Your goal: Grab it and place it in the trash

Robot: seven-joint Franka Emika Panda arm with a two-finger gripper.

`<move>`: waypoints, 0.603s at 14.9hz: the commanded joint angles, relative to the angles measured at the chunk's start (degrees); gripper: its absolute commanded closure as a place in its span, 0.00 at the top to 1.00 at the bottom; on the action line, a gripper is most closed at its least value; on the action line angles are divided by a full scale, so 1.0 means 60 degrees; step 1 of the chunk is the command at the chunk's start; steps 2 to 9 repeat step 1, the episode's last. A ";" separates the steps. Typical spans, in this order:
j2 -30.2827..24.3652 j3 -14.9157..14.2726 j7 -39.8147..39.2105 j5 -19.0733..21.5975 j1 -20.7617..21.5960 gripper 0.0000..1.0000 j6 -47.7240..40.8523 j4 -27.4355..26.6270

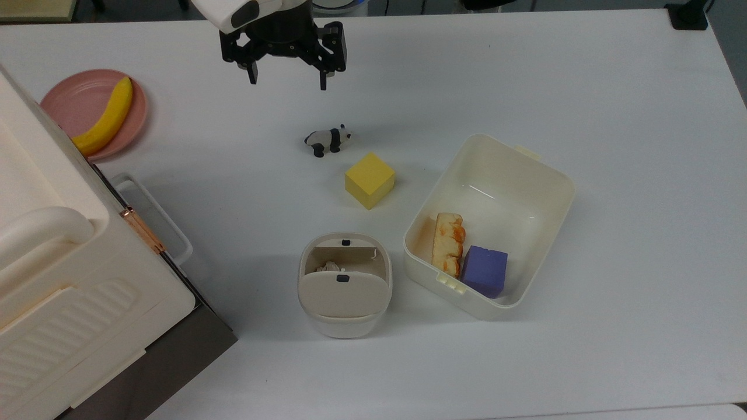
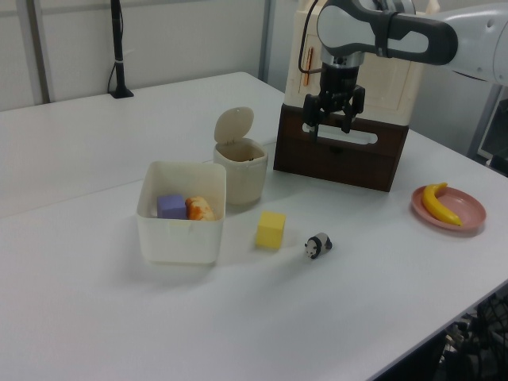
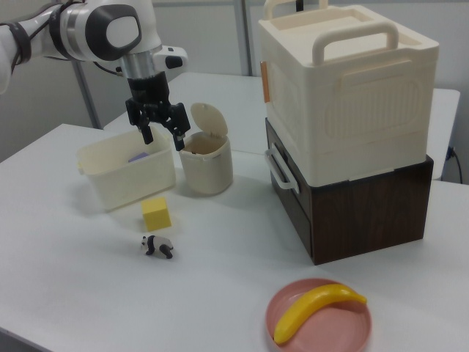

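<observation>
At twelve o'clock of the panda (image 1: 327, 140) in the top view, the gripper (image 1: 285, 79) hangs high with fingers spread, empty. The wad (image 1: 329, 266) lies inside the bin (image 1: 344, 319), under the tipped-up flap (image 1: 344, 293), so the drop looks done.

— What does the arm look like?
— Its links are rounded shells of glossy white and pale grey, with dark grey to black bands at the joints; the right view shows a pale oval panel on the side of one joint.
— And at the wrist?
— A white block with dark oval insets sits beside a pale cylindrical flange.
— The end effector (image 1: 286, 73)?
— Black all over: a squat body with angular linkage bars spreading to two slim black fingers (image 1: 323, 79) that end in narrow tips.
</observation>
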 commanded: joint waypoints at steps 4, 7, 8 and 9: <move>-0.0297 0.0129 -0.0229 0.0143 -0.0092 1.00 -0.0106 -0.0267; -0.0297 0.0129 -0.0229 0.0143 -0.0092 1.00 -0.0106 -0.0267; -0.0297 0.0129 -0.0229 0.0143 -0.0092 1.00 -0.0106 -0.0267; -0.0297 0.0129 -0.0229 0.0143 -0.0092 1.00 -0.0106 -0.0267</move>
